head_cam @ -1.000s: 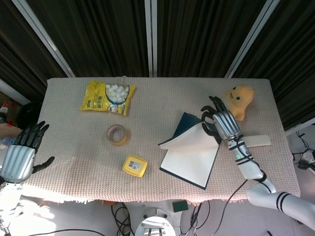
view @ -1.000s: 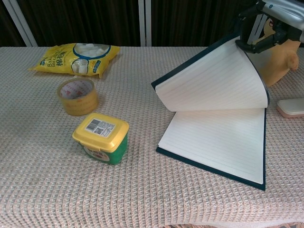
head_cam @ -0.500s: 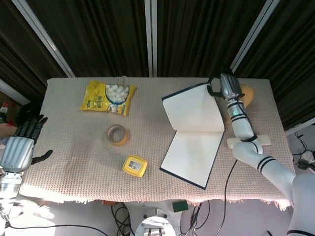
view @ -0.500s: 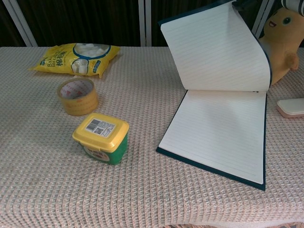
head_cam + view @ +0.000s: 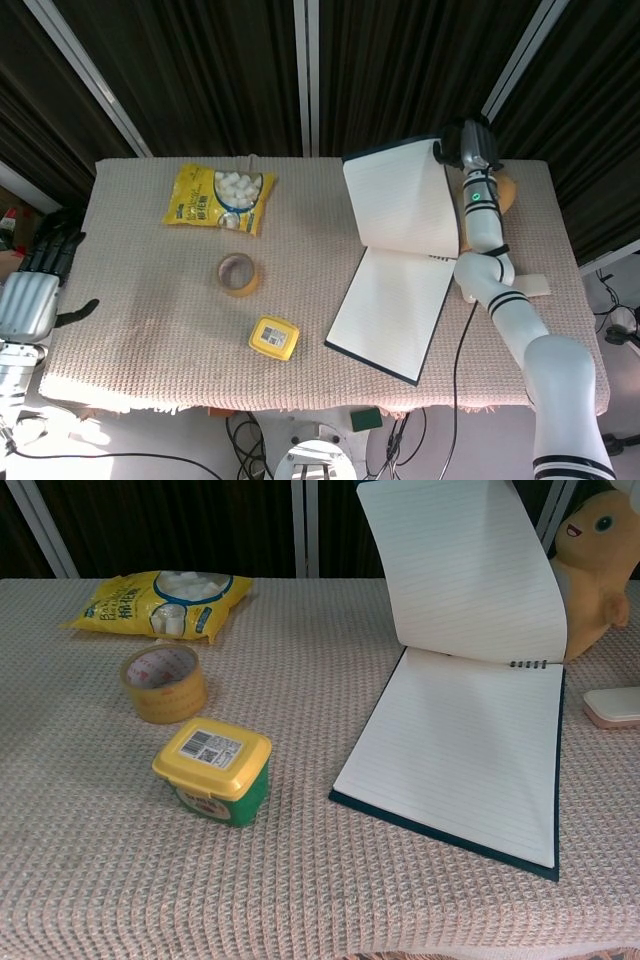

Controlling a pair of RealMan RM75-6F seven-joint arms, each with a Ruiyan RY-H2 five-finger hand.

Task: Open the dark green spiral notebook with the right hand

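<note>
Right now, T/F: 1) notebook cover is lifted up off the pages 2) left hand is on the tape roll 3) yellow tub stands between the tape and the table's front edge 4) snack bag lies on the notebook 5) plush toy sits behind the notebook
1) True. The right hand holds the cover of the notebook raised, lined pages exposed.
2) False. The left hand is off the table's left edge, holding nothing; the tape roll is untouched.
3) True. The yellow tub stands nearer the front edge than the tape.
4) False. The snack bag lies at the far left of the table, apart from the notebook.
5) True. The plush toy sits at the far right, behind the notebook.
</note>
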